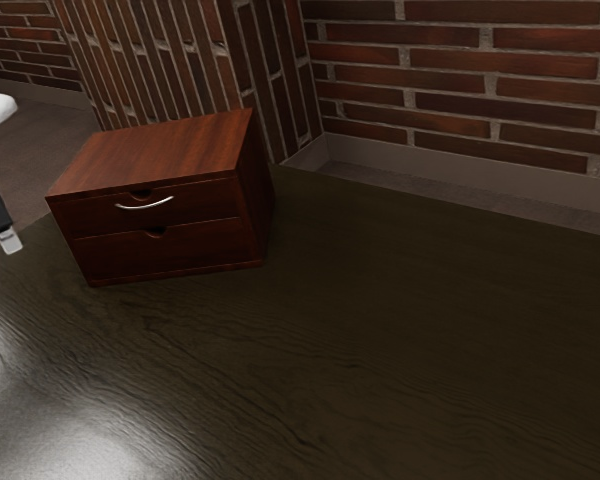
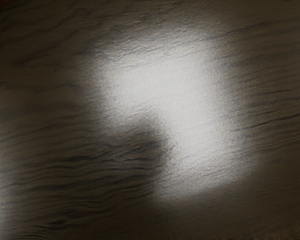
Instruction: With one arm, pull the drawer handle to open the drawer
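A small reddish-brown wooden cabinet (image 1: pixel 165 195) stands on the dark table at the exterior view's upper left, with two drawers in its front. The upper drawer (image 1: pixel 150 208) carries a curved silver handle (image 1: pixel 144 203); the lower drawer (image 1: pixel 165 248) has just a small notch at its top edge. Both drawer fronts sit flush with the cabinet. My gripper (image 1: pixel 5 238) hangs at the exterior view's far left edge, cut off by the frame, well to the left of the cabinet and apart from the handle. The wrist view looks down on the bare table top (image 2: pixel 150 120) with a bright glare patch.
The dark wood table (image 1: pixel 380 340) stretches wide in front of and to the right of the cabinet. A brick wall (image 1: pixel 460 70) with a grey ledge runs behind it.
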Action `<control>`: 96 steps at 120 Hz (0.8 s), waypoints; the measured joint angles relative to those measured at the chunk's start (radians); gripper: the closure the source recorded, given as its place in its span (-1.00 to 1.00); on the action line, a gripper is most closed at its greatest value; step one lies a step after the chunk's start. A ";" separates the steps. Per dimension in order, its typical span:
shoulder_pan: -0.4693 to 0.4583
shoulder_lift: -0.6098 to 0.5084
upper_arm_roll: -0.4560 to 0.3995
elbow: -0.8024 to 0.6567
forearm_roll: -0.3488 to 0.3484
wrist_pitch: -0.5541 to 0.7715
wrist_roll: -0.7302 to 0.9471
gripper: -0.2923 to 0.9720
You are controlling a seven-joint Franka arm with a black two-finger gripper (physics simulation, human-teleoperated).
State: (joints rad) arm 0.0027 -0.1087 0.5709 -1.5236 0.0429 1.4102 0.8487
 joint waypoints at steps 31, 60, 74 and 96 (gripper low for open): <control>0.001 -0.003 0.000 0.001 0.000 -0.001 0.055 -0.54; -0.009 -0.117 -0.012 0.081 -0.001 -0.004 0.087 -0.54; -0.013 -0.115 -0.013 0.109 -0.033 -0.004 0.092 -0.54; -0.029 -0.086 -0.008 0.109 -0.012 0.006 0.100 -0.54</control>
State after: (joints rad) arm -0.0265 -0.1943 0.5632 -1.4145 0.0305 1.4164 0.9491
